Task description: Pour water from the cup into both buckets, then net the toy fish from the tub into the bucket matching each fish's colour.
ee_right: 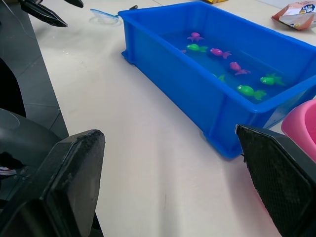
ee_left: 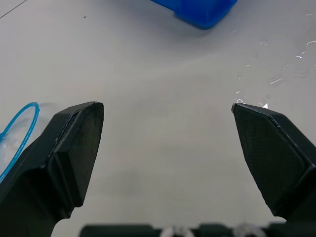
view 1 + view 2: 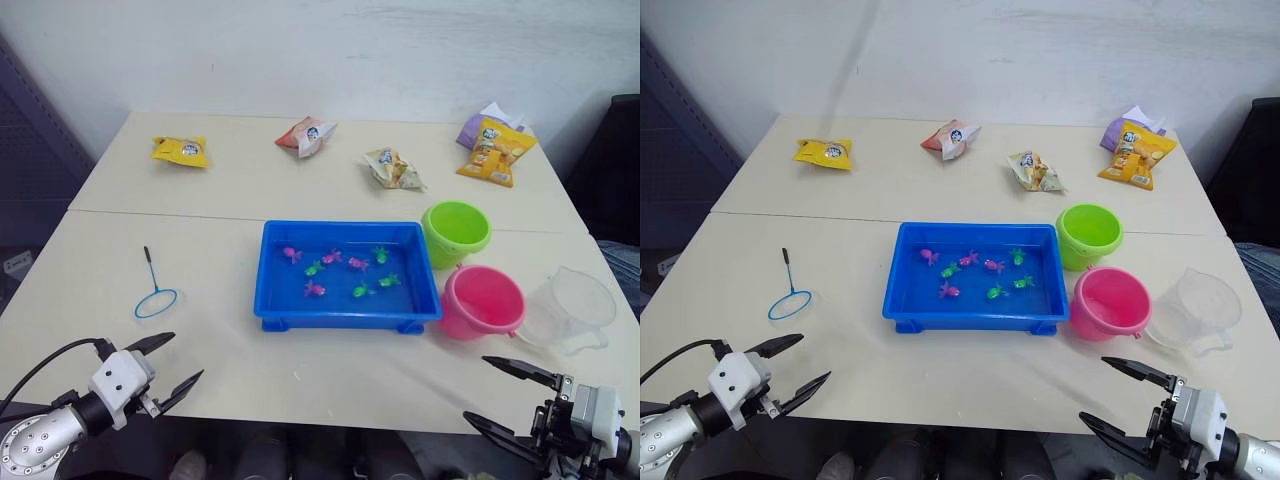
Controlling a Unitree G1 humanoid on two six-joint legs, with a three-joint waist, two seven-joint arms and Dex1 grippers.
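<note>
Our eye views show the fish [image 1: 245, 90] floating in the tub [image 3: 345, 272] mid-tabletop [image 3: 200, 190], snack bags [image 3: 181, 150] beyond, net [image 3: 155, 297] left, buckets [image 3: 456, 232] and cup [image 3: 570, 310] right, while our left hand [image 3: 165, 365] and right hand [image 3: 505, 395] hover low, wide open, empty.

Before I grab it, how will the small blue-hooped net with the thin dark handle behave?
The small blue-hooped net with the thin dark handle lies flat on the table, so pinching the handle looks fiddly. It probably weighs little and may skid if nudged. Its mesh likely sags.
</note>
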